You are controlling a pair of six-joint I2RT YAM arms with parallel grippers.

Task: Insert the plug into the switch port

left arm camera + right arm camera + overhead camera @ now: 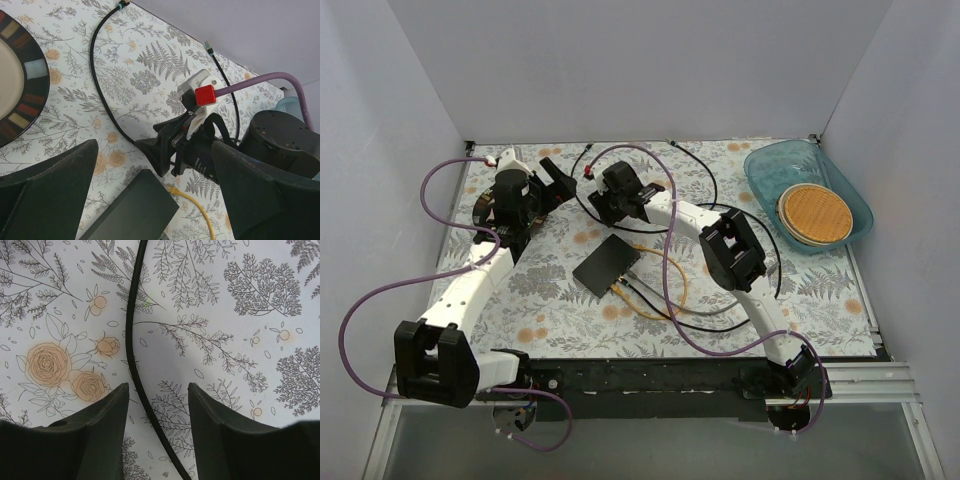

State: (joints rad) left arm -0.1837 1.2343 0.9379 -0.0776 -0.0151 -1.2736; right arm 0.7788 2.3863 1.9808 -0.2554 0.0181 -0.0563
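Note:
The switch (pixel 607 264) is a flat black box on the flowered cloth, with a yellow cable (pixel 655 262) plugged into its near-right edge. A black cable (pixel 131 340) runs between the fingers of my right gripper (pixel 158 390). Those fingers stand apart on either side of it and do not touch it. That cable loops away to a plug (pixel 121 4) lying near the back wall. In the top view my right gripper (pixel 603 207) is low over the cloth behind the switch. My left gripper (pixel 558 178) hangs wide open and empty just left of it, looking down on the switch (pixel 132 210).
A round dark-rimmed plate (pixel 20 75) lies under the left arm. A second black cable ends in a plug (pixel 208 47) by the back wall. A blue bin (pixel 765 175) holding a woven disc (pixel 815 213) sits at the back right. More cables trail from the switch toward the right arm.

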